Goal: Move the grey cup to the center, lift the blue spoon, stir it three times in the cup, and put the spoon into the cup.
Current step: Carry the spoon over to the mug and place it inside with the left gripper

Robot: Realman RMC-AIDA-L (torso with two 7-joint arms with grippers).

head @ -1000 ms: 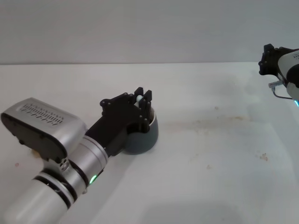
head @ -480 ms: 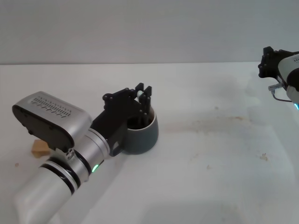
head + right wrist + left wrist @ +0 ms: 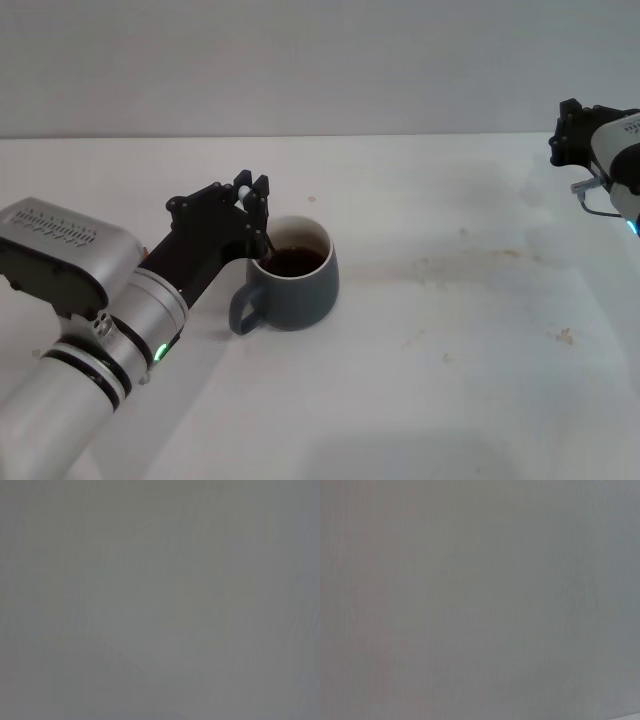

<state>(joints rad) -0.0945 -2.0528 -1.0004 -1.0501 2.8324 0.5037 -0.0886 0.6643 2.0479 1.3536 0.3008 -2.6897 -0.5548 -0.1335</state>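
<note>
While I watch through the head camera, the white table (image 3: 450,380) fills most of the scene, stained with a few brownish marks toward the right. My left arm (image 3: 90,330) reaches in from the lower left, angled up toward the middle. The grey cup (image 3: 288,272) stands upright near the table's center, its loop handle turned toward the lower left and dark brown liquid showing inside its white interior. The left gripper (image 3: 251,193) sits just beside the cup's rim on the left-rear side, slightly above it, and its fingers are pinched on the pale handle of the blue spoon (image 3: 243,196), of which I can see a small light tip between them. The spoon's thin shaft shows below the fingers, running down into the cup and dipping into the liquid. The right gripper (image 3: 572,135) hangs at the far right edge, well apart from the cup; I cannot tell how its fingers stand. Both wrist cameras give me only flat grey.
</note>
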